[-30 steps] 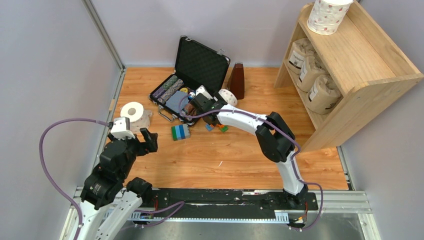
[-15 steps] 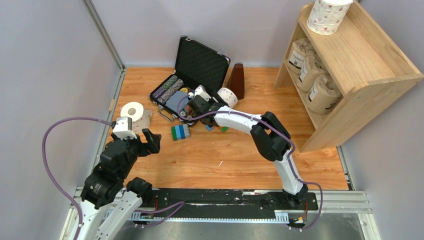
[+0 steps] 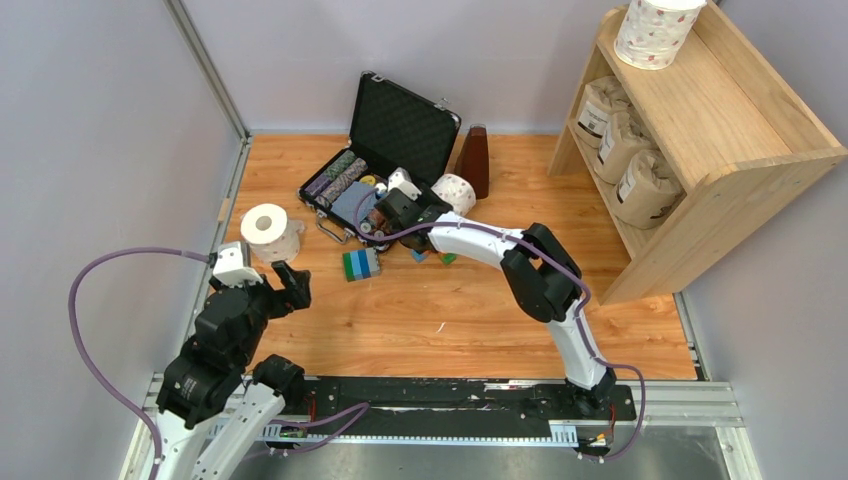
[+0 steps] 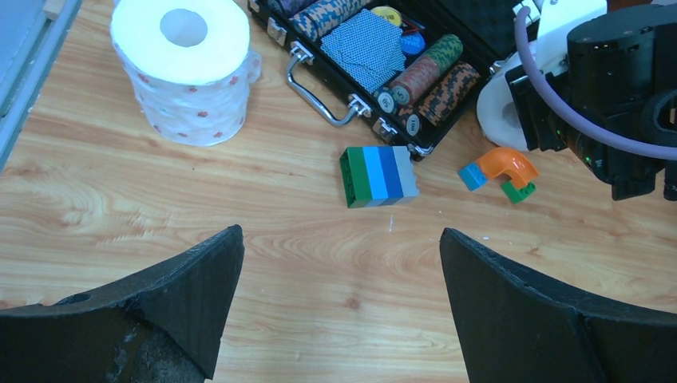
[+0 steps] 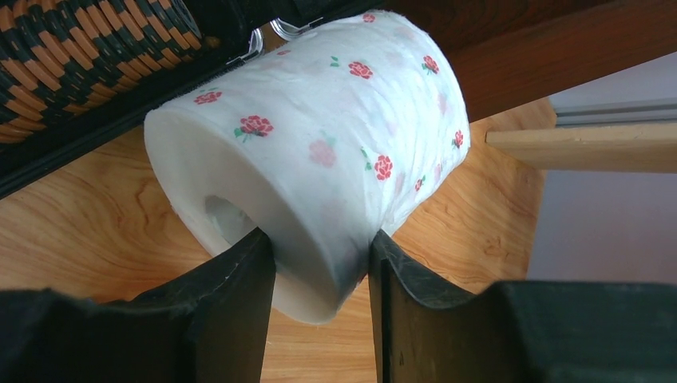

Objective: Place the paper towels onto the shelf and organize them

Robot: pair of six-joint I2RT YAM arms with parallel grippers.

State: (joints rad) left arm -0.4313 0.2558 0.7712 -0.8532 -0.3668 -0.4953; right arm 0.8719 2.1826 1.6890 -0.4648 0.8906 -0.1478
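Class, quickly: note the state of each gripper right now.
Left gripper: open, holding nothing.
Right gripper: closed on the white rose-printed paper towel roll.

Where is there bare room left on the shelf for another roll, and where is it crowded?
The shelf top is bare from the dotted roll at its far end to the near edge. The inner shelf is crowded: three tan rolls sit side by side along its visible part.

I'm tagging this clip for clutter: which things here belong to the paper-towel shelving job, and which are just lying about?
Job: pinched roll in the right claw; standing roll at far left; shelf-top roll; three wrapped rolls inside; shelf.
Lying about: chip case; metronome; striped block; small toy bricks.
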